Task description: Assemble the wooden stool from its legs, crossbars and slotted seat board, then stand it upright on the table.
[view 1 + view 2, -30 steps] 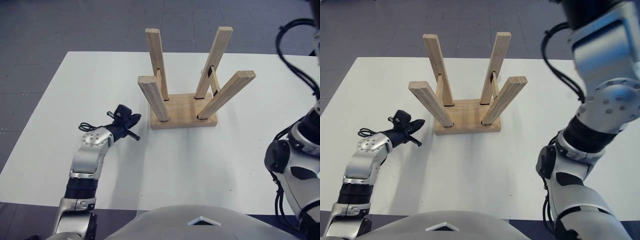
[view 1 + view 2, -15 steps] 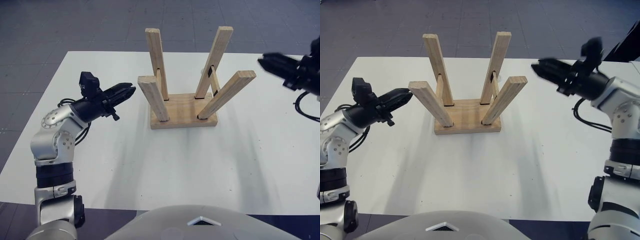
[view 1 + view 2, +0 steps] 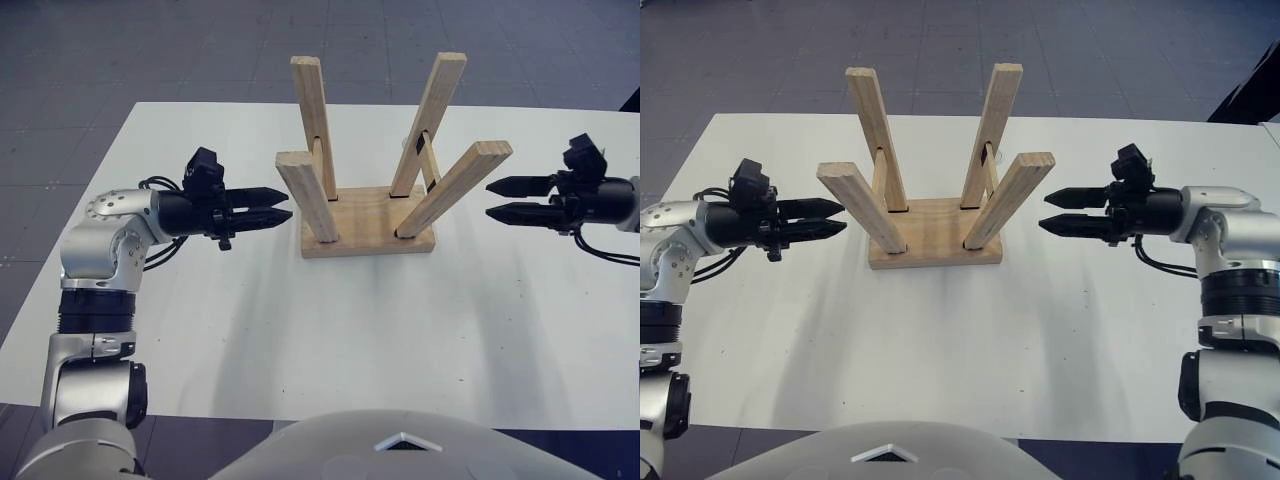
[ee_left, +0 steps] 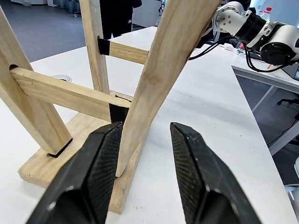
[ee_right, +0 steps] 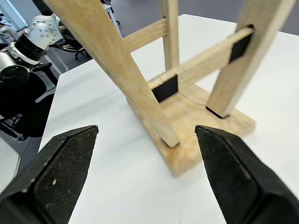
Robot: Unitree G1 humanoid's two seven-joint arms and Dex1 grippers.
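- The wooden stool sits upside down near the middle of the white table. Its slotted seat board lies flat on the tabletop and all four legs point up, splaying outward.
- The crossbars are fitted between the legs just above the board. One joins the pair on the left side and another the right pair.
- The near-left leg leans toward the left gripper, which is held level above the table on the stool's left.
- That claw is released, its two fingers parted about a leg's width and holding nothing. The leg stands in line with the gap, and the tips are just beside it. Whether they touch the wood cannot be told.
- The near-right leg leans toward the right gripper, level on the stool's right and pointing inward.
- This claw is released too, spread wide with its fingers clearly apart. It is empty, and its tips are near the leg with a visible gap.
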